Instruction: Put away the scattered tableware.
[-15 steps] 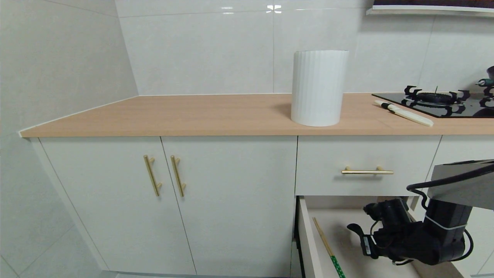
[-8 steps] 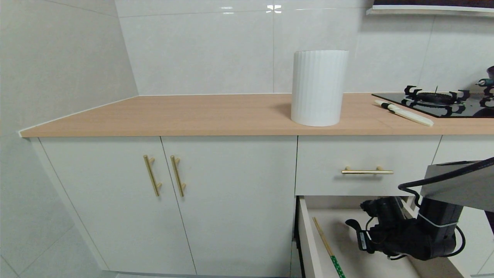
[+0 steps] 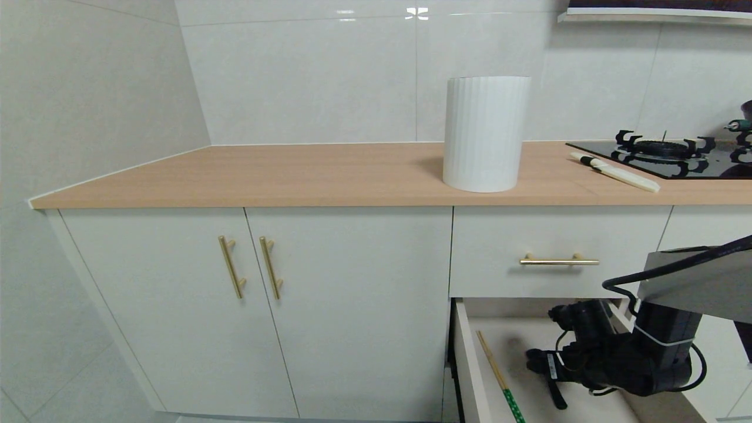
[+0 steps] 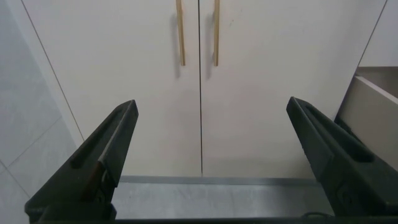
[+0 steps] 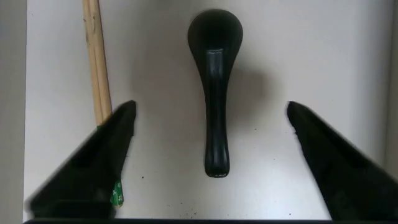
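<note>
A black spoon (image 5: pixel 214 93) lies flat on the floor of the open lower drawer (image 3: pixel 467 352), loose between the spread fingers of my right gripper (image 5: pixel 210 109). That right gripper (image 3: pixel 543 376) hangs inside the drawer, open. A pair of wooden chopsticks (image 3: pixel 496 373) with green ends lies along the drawer's left side; in the right wrist view the chopsticks (image 5: pixel 96 81) are beside the spoon. A cream knife (image 3: pixel 614 171) rests on the wooden counter (image 3: pixel 294 173) by the stove. My left gripper (image 4: pixel 211 109) is open, facing the cabinet doors low down.
A tall white ribbed container (image 3: pixel 484 134) stands on the counter above the drawers. A black gas stove (image 3: pixel 664 154) sits at the right end. The upper drawer (image 3: pixel 558 260) is closed, and two cabinet doors with gold handles (image 3: pixel 249 273) are closed at left.
My right gripper has opened and let go of the black spoon, which now lies in the drawer. The right arm shifted slightly left inside the drawer.
</note>
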Available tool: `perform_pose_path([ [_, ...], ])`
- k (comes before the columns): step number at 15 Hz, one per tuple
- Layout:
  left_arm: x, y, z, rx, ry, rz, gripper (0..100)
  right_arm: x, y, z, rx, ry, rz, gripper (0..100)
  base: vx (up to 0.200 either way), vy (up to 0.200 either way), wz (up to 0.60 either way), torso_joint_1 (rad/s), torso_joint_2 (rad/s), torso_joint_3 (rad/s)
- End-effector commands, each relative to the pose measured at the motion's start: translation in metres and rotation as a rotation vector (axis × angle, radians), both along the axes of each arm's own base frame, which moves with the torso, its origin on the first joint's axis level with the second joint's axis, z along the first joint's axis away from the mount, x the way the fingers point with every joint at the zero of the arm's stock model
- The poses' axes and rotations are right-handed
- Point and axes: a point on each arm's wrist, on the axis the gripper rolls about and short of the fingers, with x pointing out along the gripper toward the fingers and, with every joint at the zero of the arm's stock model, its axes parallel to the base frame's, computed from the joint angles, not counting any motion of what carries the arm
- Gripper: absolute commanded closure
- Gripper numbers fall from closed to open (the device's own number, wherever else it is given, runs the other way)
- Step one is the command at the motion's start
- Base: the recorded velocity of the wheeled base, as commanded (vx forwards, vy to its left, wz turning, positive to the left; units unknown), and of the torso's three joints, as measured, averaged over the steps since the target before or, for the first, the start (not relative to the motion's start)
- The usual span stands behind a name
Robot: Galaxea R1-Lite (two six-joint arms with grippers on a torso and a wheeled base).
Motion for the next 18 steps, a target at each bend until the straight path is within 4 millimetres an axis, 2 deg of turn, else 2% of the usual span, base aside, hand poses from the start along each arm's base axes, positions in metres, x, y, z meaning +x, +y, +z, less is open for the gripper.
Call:
perform_pose_path([
  [1, 0.0, 0.0, 0.0, 0.0, 0.0, 0.0, 0, 0.0, 0.0, 0.002, 0.001, -0.006, 0.0, 0, 0.0, 0.0, 0.0, 0.0, 0.0, 0.0],
  [2, 0.0, 0.0, 0.0, 0.0, 0.0, 0.0, 0, -0.001, 0.0, 0.006, 0.008, -0.012, -0.007, 0, 0.0, 0.0, 0.0, 0.0, 0.0, 0.0],
  [4, 0.0, 0.0, 0.0, 0.0, 0.0, 0.0, 0, -0.008, -0.001, 0.037, 0.037, -0.07, -0.023, 0, 0.0, 0.0, 0.0, 0.0, 0.0, 0.0],
  [5, 0.0, 0.0, 0.0, 0.0, 0.0, 0.0, 0, -0.016, -0.002, 0.059, 0.047, -0.108, -0.02, 0, 0.0, 0.0, 0.0, 0.0, 0.0, 0.0],
  [6, 0.0, 0.0, 0.0, 0.0, 0.0, 0.0, 0, -0.019, -0.002, 0.066, 0.05, -0.117, -0.017, 0, 0.0, 0.0, 0.0, 0.0, 0.0, 0.0],
  [8, 0.0, 0.0, 0.0, 0.0, 0.0, 0.0, 0, -0.035, -0.004, 0.112, 0.094, -0.14, 0.014, 0, 0.0, 0.0, 0.0, 0.0, 0.0, 0.0],
  [10, 0.0, 0.0, 0.0, 0.0, 0.0, 0.0, 0, -0.051, -0.005, 0.142, 0.143, -0.143, 0.055, 0, 0.0, 0.0, 0.0, 0.0, 0.0, 0.0],
  [13, 0.0, 0.0, 0.0, 0.0, 0.0, 0.0, 0, -0.072, 0.001, 0.167, 0.184, -0.127, 0.124, 0, -0.2, 0.0, 0.0, -0.001, 0.0, 0.002],
  [16, 0.0, 0.0, 0.0, 0.0, 0.0, 0.0, 0, -0.086, 0.009, 0.176, 0.181, -0.106, 0.171, 0, -0.2, 0.0, 0.0, -0.002, 0.0, 0.007],
  [18, 0.0, 0.0, 0.0, 0.0, 0.0, 0.0, 0, -0.095, 0.008, 0.181, 0.172, -0.079, 0.186, 0, 0.0, 0.0, 0.0, 0.0, 0.0, 0.0],
])
